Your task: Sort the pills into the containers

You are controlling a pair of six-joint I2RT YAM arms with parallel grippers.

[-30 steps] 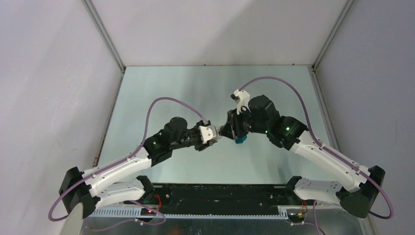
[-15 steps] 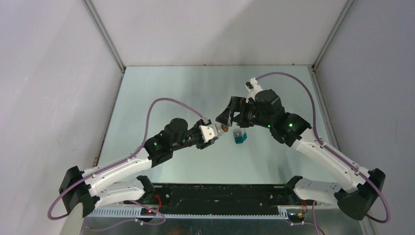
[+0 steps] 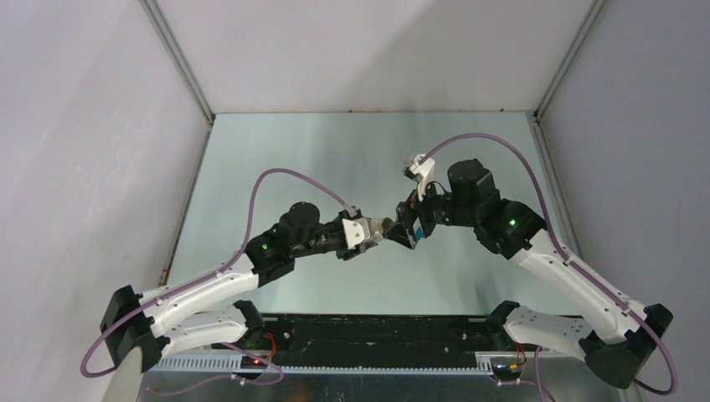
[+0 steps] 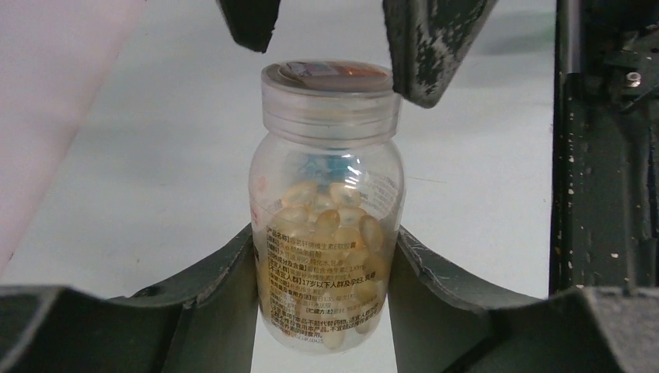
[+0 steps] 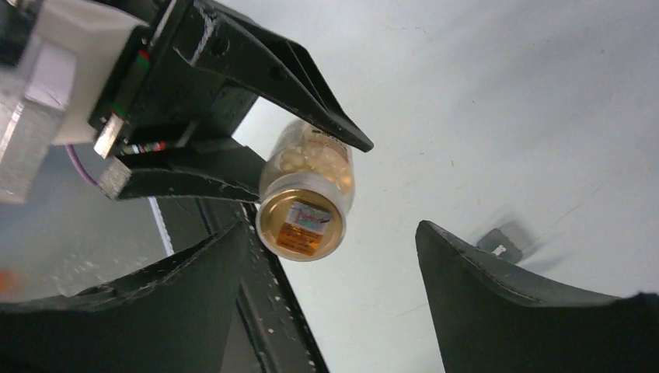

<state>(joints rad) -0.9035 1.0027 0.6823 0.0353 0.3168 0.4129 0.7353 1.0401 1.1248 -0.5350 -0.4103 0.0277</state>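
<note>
Looking at the middle of the surface [image 3: 276, 151], you find the left jaws clamped on the lower body of a clear pill bottle [image 4: 326, 202], one finger at each side. The bottle holds pale yellow pills [image 4: 330, 225] and lies sideways in the grip. Its capped top [image 5: 301, 225] is turned toward the right arm [image 3: 502, 226].

Your right jaws stand wide apart with one finger at each side of that top, and they hold nothing. One finger is close by the cap and the other is well apart from it. Whether the near one touches, you cannot tell.

The small case [image 5: 503, 242] lies on the surface near its middle, just beyond the right jaws. In the right wrist view only its grey face with a little mark shows, and it is blurred. From above you cannot make it out clearly under the right arm.
</note>
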